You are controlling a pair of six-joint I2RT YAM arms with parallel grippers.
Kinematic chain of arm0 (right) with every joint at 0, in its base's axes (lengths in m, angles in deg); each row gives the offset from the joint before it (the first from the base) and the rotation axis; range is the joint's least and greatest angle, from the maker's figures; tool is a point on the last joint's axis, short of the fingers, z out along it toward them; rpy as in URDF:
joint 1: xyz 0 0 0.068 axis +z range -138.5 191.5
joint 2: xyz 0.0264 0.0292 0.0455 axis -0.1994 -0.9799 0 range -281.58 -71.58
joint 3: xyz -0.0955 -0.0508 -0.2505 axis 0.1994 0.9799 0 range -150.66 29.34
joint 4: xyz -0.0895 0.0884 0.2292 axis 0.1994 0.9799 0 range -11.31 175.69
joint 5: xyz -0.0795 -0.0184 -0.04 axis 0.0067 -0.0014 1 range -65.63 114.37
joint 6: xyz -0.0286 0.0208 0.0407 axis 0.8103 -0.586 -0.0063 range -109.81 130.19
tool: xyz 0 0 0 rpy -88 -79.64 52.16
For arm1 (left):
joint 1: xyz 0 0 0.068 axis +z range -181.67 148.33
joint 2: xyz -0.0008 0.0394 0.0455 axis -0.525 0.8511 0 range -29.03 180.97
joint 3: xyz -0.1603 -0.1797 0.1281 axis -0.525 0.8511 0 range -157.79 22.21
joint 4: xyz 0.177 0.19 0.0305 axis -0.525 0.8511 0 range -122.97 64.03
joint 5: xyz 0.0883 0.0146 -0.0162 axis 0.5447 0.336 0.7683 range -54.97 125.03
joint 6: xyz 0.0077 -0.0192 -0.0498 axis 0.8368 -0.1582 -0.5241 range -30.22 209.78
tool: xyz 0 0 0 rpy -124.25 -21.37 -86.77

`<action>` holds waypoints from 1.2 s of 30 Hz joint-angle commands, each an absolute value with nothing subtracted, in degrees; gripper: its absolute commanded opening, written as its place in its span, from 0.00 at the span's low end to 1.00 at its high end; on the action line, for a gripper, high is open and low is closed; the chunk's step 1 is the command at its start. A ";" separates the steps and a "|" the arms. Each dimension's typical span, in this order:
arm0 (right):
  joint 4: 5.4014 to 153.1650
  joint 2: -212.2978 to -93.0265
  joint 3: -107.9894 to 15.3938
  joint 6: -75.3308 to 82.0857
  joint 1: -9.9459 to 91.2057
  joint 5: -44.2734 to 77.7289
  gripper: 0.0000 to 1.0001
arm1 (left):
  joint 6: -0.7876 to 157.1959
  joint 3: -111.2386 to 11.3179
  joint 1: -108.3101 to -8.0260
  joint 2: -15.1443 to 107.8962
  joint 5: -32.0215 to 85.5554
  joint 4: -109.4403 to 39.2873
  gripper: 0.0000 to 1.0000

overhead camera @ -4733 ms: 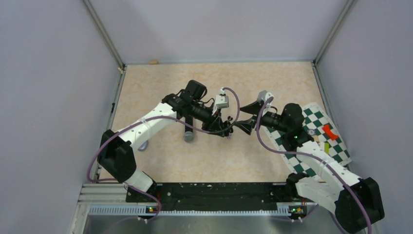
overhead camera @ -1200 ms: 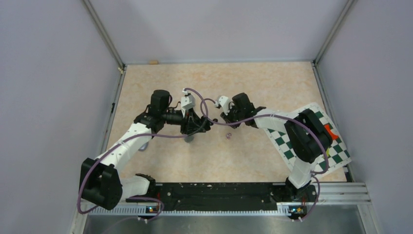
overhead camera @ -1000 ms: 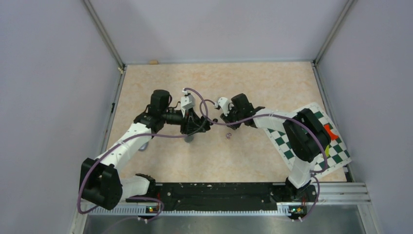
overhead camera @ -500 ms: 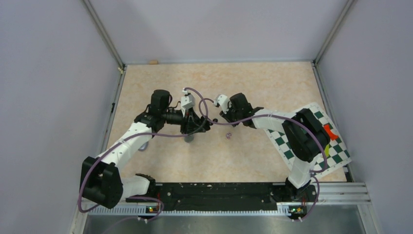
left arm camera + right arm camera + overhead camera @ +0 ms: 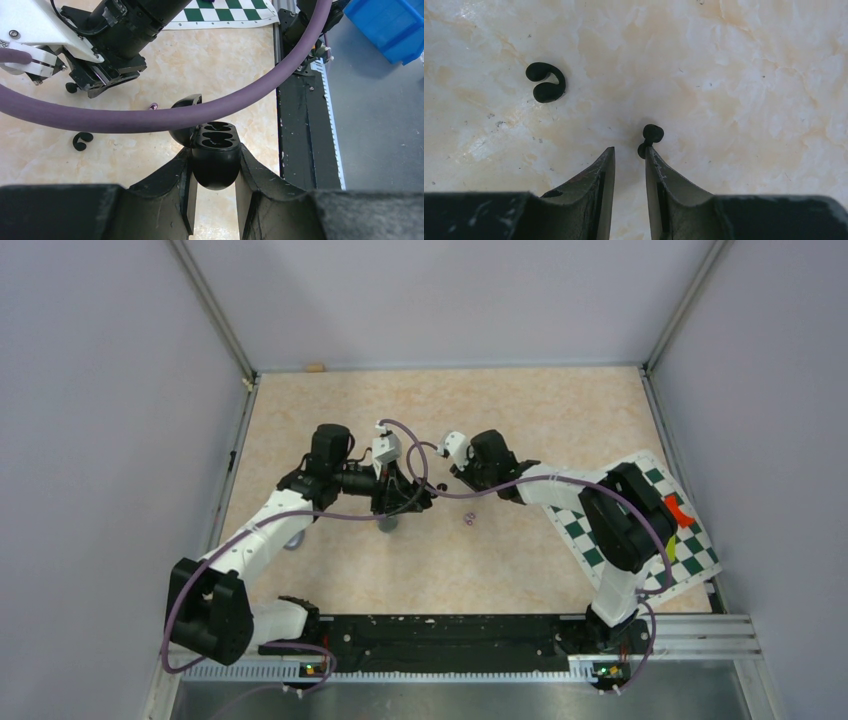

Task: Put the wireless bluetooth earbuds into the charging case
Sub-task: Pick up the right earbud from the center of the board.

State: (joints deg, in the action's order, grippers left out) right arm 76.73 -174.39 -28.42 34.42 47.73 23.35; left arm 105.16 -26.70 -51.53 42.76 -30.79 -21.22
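The right gripper (image 5: 629, 150) is standing narrowly parted, gripping nothing. The nearer black curled earbud (image 5: 651, 139) is lying on the beige marbled table (image 5: 734, 75) just ahead of the tips, offset toward the finger on the view's right (contact cannot be confirmed), its long axis running roughly along the fingers. The second black curled earbud (image 5: 546, 82) is lying well apart. The left gripper (image 5: 215, 150) is clamping the open black rounded charging case (image 5: 215, 175).
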 commanded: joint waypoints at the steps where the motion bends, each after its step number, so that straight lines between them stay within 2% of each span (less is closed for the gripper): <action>1: 75.25 -172.45 -28.63 34.95 48.81 23.84 0.28 | 105.46 -28.69 -51.22 42.67 -32.56 -21.63 0.00; 12: 77.42 -172.78 -31.33 36.48 48.86 29.28 0.25 | 105.69 -28.77 -51.16 43.20 -32.81 -21.27 0.00; 18: 80.63 -172.03 -32.67 36.66 50.00 23.37 0.34 | 105.78 -29.02 -51.17 43.78 -32.75 -21.08 0.00; 24: 82.52 -175.50 -36.49 33.11 51.20 25.70 0.42 | 105.95 -29.28 -51.12 43.91 -32.69 -20.61 0.00; 36: 84.17 -178.00 -37.52 30.66 52.11 27.62 0.32 | 106.31 -29.57 -51.09 43.93 -32.81 -19.98 0.00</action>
State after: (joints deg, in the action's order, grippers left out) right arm 84.27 -177.05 -35.31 32.17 51.16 25.89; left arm 105.23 -26.89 -51.20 43.74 -31.19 -19.21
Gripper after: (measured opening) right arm 0.325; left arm 0.344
